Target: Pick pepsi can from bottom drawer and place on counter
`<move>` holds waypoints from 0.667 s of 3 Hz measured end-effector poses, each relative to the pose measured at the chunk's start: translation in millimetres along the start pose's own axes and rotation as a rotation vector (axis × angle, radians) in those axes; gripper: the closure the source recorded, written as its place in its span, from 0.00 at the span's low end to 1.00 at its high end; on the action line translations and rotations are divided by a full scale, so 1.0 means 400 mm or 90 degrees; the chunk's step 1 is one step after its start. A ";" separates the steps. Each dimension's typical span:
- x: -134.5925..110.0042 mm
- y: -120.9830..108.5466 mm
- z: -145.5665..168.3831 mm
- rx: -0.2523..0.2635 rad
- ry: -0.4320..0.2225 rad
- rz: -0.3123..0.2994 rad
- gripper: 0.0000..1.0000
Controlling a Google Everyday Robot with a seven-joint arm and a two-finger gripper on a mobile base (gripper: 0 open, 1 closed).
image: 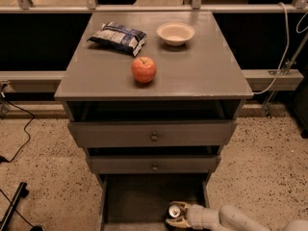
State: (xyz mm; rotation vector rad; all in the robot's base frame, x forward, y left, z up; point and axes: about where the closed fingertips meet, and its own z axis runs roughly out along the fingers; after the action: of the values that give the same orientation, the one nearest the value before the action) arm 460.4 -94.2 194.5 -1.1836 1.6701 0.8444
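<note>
**Claw down at the can in the open bottom drawer**

Low at the frame's bottom edge: pepsi can [174, 209], silver top catching light, inside the bottom drawer [137, 201] near its front right corner, on the dark flat floor between grey side walls. Right against it, the claw [174, 213], pale and rounded, reaching in from the lower right on a smooth cream arm [226, 219]. Cannot tell whether clamped on the can or merely around it.

Directly overhead, two shallower grey wooden drawers: the top drawer [120, 134] and the middle drawer [120, 164], each with a small round knob, both pulled partly out and overhanging the back of the open tray.

Up on the matte grey square surface [207, 71]: a round red-orange apple [144, 70] near the front, a crinkled blue-white snack bag [117, 36] at the back left, a shallow cream bowl [175, 33] at the back right, all well apart.

Around the cabinet, speckled stone floor [43, 177]; dark cable [19, 134] at left, white cable [284, 47] at right.
</note>
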 end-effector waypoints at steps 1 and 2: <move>-0.119 -0.015 -0.054 0.030 -0.082 -0.036 0.95; -0.224 -0.025 -0.158 0.070 -0.111 -0.061 1.00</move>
State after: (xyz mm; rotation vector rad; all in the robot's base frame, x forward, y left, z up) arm 465.2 -123.1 300.7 -1.0742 1.4881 0.7639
